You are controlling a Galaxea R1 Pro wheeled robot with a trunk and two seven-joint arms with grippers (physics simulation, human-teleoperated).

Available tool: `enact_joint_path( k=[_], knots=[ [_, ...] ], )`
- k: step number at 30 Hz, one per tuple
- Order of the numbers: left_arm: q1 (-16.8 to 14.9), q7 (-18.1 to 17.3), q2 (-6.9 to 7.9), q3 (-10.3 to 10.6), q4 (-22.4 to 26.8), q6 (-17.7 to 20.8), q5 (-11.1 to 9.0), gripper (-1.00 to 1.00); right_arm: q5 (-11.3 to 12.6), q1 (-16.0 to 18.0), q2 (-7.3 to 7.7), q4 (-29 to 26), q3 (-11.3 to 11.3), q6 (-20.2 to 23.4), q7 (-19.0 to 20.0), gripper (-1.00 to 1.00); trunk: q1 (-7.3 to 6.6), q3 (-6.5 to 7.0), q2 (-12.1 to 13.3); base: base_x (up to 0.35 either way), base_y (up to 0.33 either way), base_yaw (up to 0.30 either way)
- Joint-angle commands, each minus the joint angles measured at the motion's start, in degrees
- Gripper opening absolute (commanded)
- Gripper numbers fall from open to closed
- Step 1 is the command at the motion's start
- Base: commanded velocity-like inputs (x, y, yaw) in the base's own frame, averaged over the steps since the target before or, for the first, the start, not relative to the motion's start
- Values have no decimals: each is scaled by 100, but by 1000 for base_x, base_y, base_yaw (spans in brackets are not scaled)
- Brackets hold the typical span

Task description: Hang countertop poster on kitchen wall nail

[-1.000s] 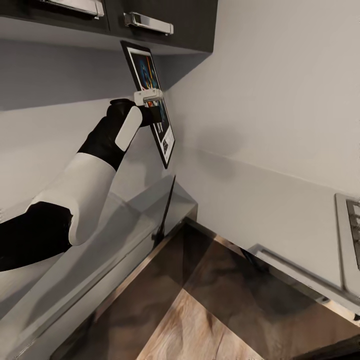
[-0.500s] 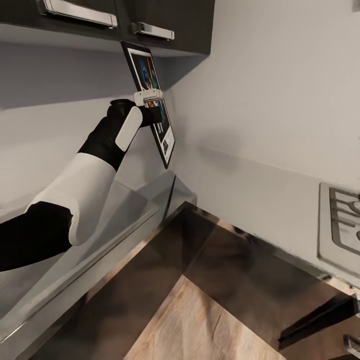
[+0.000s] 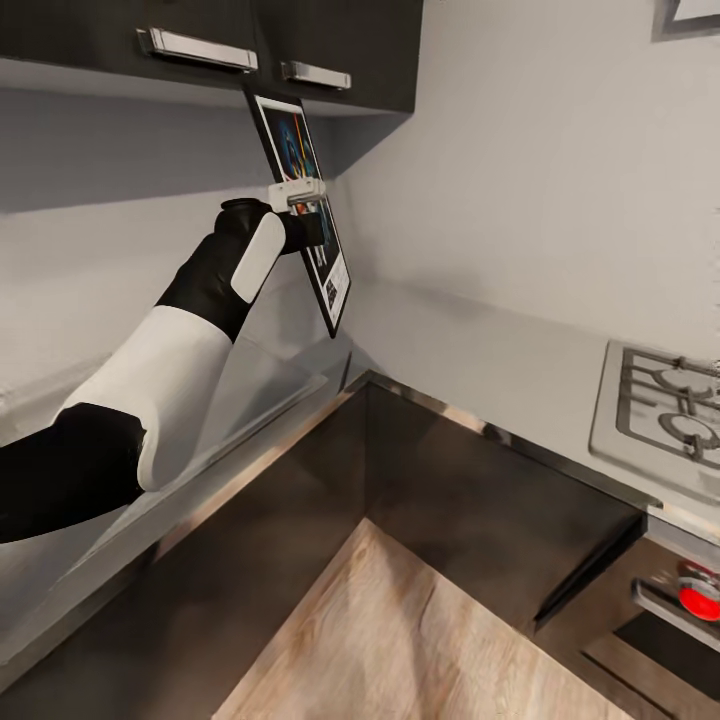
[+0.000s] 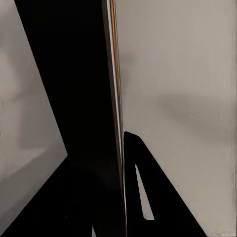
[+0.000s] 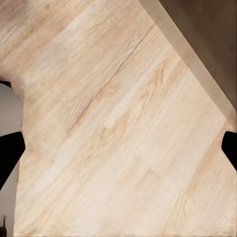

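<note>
Left fingers [image 3: 308, 212]: pressed onto the poster [image 3: 305, 200], pinching its long edge about midway down the frame. Left wrist view shows the poster [image 4: 112, 123] edge-on, running straight out between the dark fingers [image 4: 148, 187], one on each face. Grip looks firm, no visible gap.

Poster: held in the air, upright but leaning, top edge just under the dark wall cabinets [image 3: 330, 45], bottom edge well above the grey worktop [image 3: 480, 350]. It sits close to the corner where the two pale walls [image 3: 560, 170] meet; whether it touches the wall behind cannot be told.

Handling, as a judgement: thin, flat, stiff, probably light. A framed sheet like this will swing about a one-point pinch, and the smooth frame could slip if it is knocked against the cabinet or wall. Mid-edge hold keeps it balanced; a corner hold would let it droop. The frame's top edge needs to stay free for the nail.

No nail can be made out near the poster.

Farther out from the left fingers: gas hob [image 3: 665, 405] set in the worktop, dark base cabinets [image 3: 480, 520] below, wooden floor [image 3: 400, 640].

Right fingers [image 5: 118, 148]: spread wide, dark tips at opposite sides of the right wrist view, nothing between them, hanging over the wooden floor [image 5: 113, 123].
</note>
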State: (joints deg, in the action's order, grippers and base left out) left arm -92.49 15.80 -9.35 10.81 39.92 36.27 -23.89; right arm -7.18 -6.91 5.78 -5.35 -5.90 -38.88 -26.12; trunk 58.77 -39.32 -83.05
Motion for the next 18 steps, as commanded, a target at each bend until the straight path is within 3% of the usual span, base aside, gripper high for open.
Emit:
enact_joint_path(
  k=[1,18],
  knots=[
    [-6,63,3,22,157,19,16,-100,-29,-3,2,-10,-43,21,-60,100,-4,-3,-3,-337,0,0],
    [-6,63,3,27,159,21,16,-100,-13,-3,11,-10,-35,10,-57,100,-4,-3,-3,-336,0,0]
  ],
)
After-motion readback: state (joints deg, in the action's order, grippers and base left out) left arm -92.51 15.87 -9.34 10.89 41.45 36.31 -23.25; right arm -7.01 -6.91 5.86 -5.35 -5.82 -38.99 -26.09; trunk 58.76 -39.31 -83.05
